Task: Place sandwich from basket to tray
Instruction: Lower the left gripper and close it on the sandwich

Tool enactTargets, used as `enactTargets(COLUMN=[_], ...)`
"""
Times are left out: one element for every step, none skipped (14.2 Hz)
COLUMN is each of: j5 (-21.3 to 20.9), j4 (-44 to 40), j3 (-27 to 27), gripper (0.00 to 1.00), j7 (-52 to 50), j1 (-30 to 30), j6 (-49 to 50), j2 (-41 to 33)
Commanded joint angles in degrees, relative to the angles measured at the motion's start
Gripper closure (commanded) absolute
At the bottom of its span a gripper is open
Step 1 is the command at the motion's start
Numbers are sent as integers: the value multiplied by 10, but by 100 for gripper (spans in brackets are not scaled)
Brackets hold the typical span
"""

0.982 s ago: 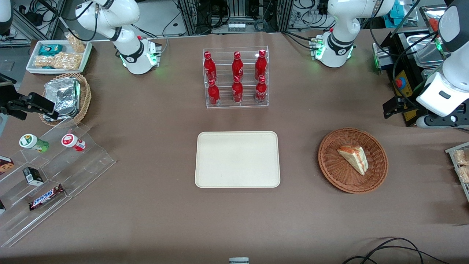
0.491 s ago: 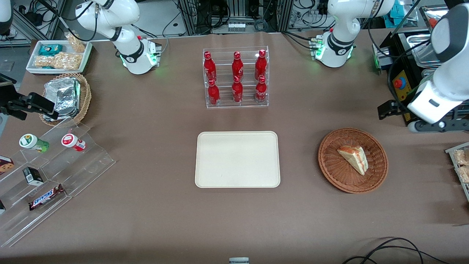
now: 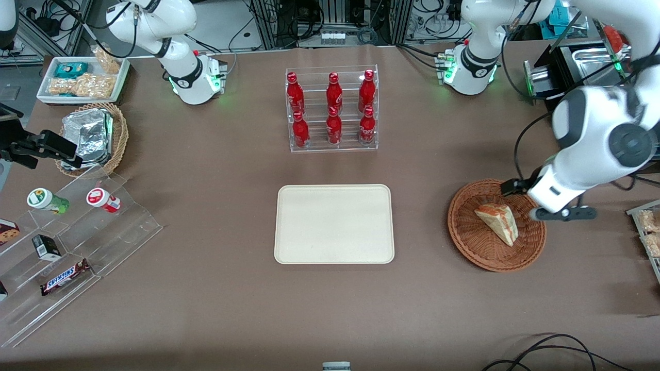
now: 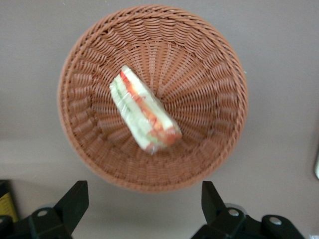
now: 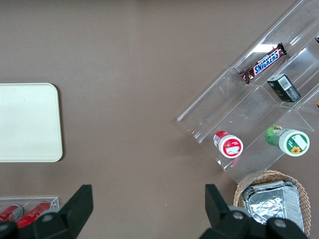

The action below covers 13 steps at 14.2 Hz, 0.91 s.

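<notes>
Reddish-brown wicker fills my wrist camera: the basket (image 4: 152, 97) lies under me with the sandwich (image 4: 144, 110) resting on its floor, a pale wedge in clear wrap showing red and green layers along its cut side. My gripper (image 4: 142, 201) hangs above the basket's rim, fingers (image 4: 74, 201) spread wide with nothing between them — both dark tips show apart, neither touching wicker or wrap. From the front, my gripper (image 3: 536, 203) sits over the edge of the basket (image 3: 472, 245) that faces the working arm's end of the table, just beside the sandwich (image 3: 497, 222), whose longer side runs diagonally across the basket's middle. The tray (image 3: 334, 224) — cream-beige, low-rimmed, bare — lies flat on the brown table (image 3: 232, 288), well apart from the basket toward the parked arm's end. Farther from the front camera than the tray stands a clear rack of red bottles (image 3: 332, 109). Toward the parked arm's end are a lighter wicker basket with foil packets (image 3: 88, 135) and a stepped acrylic stand (image 3: 77, 247) holding small snacks.
</notes>
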<state>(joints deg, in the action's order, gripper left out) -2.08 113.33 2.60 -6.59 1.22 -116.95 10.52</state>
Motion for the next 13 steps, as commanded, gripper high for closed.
enactTargets(j5=[-8,-7,-6,-6,-6,-6,-7,-6,-6,-4,-3,-3,-3], j4=[22,22,22,22,22,22,22,24,26,27,27,27,27], j3=[-1,-1,-1,-1,-1,-1,-1,-1,-1,-1,-1,-1,-1], gripper=[0,0,0,0,0,0,0,0,0,0,2,22,71], j7=[-76,-123,-186,-257,-336,-393,-433,-456,-462,-462,-462,-463,-462], j1=[1,1,0,0,1,0,0,0,-1,-1,-1,0,-1], j6=[-29,-34,-47,-63,-84,-106,-127,-141,-149,-151,-151,-150,-146], j2=[8,14,23,34,49,63,76,85,92,100,106,110,110])
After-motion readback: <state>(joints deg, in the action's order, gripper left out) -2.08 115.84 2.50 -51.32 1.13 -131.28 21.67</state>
